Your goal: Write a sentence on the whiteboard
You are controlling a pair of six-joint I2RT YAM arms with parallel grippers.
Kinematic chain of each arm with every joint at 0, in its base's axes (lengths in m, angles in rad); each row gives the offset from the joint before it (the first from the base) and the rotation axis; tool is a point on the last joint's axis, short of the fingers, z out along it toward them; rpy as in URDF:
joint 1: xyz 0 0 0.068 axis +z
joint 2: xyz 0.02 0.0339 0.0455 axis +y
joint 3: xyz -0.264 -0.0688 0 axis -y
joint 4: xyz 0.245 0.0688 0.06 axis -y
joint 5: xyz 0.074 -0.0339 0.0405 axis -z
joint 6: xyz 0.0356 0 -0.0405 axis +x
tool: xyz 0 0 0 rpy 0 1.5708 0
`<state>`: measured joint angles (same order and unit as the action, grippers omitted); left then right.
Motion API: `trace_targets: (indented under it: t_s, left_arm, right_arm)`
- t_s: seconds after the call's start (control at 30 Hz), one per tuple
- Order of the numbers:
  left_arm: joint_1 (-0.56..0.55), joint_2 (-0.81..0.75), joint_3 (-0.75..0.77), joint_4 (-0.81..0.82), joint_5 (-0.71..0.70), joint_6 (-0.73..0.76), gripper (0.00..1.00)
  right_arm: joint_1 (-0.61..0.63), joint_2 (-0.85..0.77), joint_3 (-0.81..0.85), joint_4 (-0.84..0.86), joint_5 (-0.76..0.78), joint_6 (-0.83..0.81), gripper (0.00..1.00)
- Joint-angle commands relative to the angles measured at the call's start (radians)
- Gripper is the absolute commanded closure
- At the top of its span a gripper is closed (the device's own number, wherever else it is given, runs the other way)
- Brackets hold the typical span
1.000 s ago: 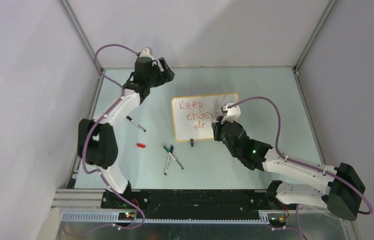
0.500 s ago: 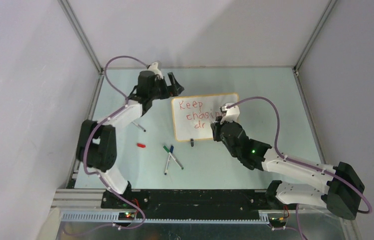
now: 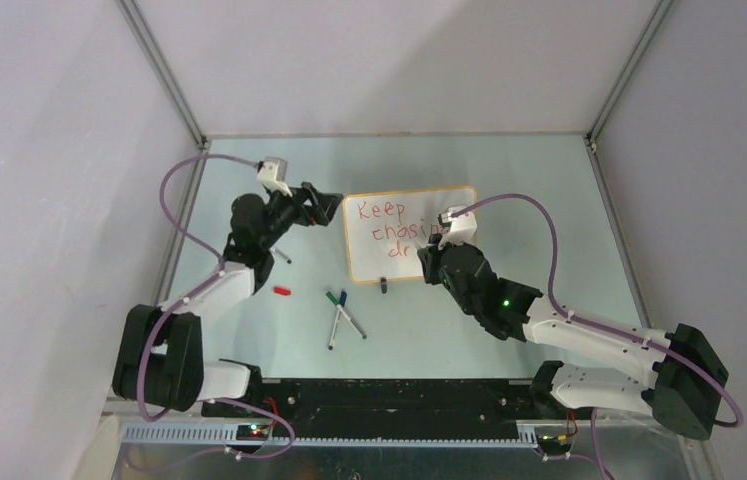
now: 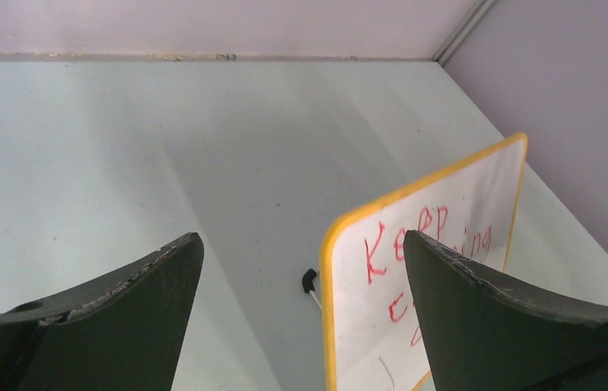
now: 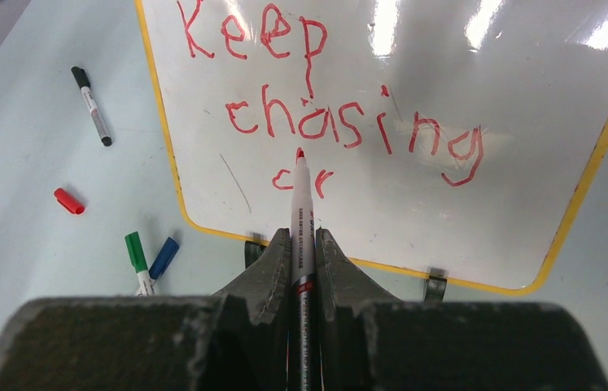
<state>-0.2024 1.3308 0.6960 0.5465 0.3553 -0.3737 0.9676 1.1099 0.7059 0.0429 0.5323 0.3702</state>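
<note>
The whiteboard (image 3: 429,205) stands tilted on the table, with the sentence (image 3: 394,228) in red reading "Keep chasing dr". My right gripper (image 3: 436,255) is shut on a red marker (image 5: 300,212). The marker's tip is just off the whiteboard (image 5: 463,73) near the "dr" of the sentence (image 5: 317,122). My left gripper (image 3: 324,205) hangs open just left of the board's top-left corner. In the left wrist view the left gripper (image 4: 300,244) is wide open, with the orange left edge of the whiteboard (image 4: 365,334) and the sentence (image 4: 375,252) showing between its fingers, apart from them.
A black marker (image 5: 91,106), a red cap (image 3: 282,291), a green marker (image 5: 136,251) and a blue marker (image 5: 164,257) lie on the table left of the board. Black clip feet (image 5: 435,287) hold the board's lower edge. Enclosure walls close in the table.
The left arm has swung down from the back-left corner toward the whiteboard's left edge, and its jaws have opened fully. The right arm and marker have stayed put.
</note>
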Motion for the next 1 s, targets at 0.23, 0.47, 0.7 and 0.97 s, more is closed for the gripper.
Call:
trace_targets:
  t_s: [0.23, 0.47, 0.7, 0.97]
  left_arm:
    - [0.005, -0.051, -0.199, 0.229, 0.019, -0.024, 0.01]
    - [0.012, -0.192, -0.181, -0.032, -0.072, 0.019, 0.01]
    - [0.012, -0.121, -0.152, -0.135, 0.033, 0.112, 0.01]
    - [0.032, 0.090, -0.070, 0.052, 0.372, -0.028, 0.01]
  right_arm:
    - [0.007, -0.029, 0.000, 0.013, -0.018, 0.019, 1.00]
    - [0.010, -0.037, -0.001, 0.007, -0.019, 0.019, 1.00]
    - [0.011, -0.054, -0.013, 0.018, -0.021, 0.019, 1.00]
    - [0.011, -0.071, -0.021, 0.018, -0.019, 0.017, 1.00]
